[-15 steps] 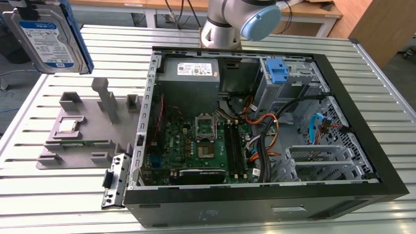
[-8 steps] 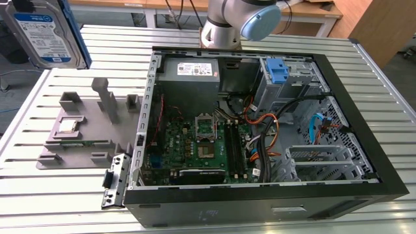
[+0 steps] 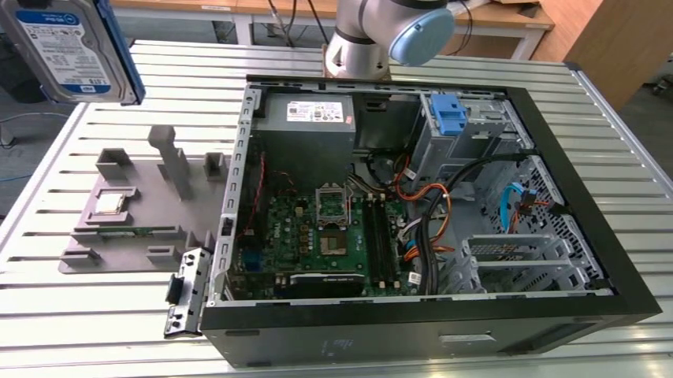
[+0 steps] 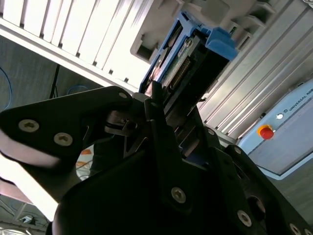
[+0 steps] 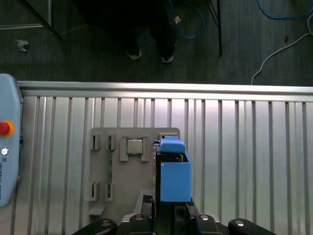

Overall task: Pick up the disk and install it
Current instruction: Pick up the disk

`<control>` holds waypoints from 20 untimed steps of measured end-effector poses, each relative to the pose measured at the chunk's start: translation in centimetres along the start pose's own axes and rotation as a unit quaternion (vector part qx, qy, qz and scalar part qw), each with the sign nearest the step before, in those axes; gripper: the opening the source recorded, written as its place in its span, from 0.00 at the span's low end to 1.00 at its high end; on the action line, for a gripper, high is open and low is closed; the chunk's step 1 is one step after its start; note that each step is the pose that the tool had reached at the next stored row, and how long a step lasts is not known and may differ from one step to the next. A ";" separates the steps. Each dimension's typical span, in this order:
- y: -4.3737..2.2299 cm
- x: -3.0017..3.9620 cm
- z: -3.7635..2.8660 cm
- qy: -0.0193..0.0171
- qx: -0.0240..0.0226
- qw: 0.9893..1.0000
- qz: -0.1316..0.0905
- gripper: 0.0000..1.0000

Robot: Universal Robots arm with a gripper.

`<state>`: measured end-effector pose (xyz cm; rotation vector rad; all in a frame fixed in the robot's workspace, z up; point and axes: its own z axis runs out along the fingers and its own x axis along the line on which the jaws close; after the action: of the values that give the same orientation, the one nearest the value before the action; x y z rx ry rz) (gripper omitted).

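The disk (image 3: 68, 47): silver, blue-framed, blue-and-white label, in gripper (image 5: 171, 215).

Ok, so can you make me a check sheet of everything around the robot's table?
Surface: slatted metal table, carrying an open computer case and a grey tray.
Job's things: the disk, in its blue frame, is lifted in the air, clear of the tray and outside the case.
Clutter: a small chip sits on the tray; a blue bracket stands in the case.
Grippers: the gripper is shut on the disk.
Cables: orange wires inside the case; a blue cable on the floor.
Surroundings: a person's shoes on the dark floor; a pendant with a red button.
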<state>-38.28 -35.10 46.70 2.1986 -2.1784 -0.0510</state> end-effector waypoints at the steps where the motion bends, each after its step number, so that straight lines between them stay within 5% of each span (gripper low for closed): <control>1: 0.01 0.00 -0.20 0.000 0.000 1.000 0.000 0.35; 14: 0.15 0.02 -2.75 0.001 0.000 1.000 0.000 0.35; 20: 0.18 0.03 -3.30 0.001 0.000 1.000 0.000 0.35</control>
<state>-38.28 -35.09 50.00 2.1980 -2.1778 -0.0496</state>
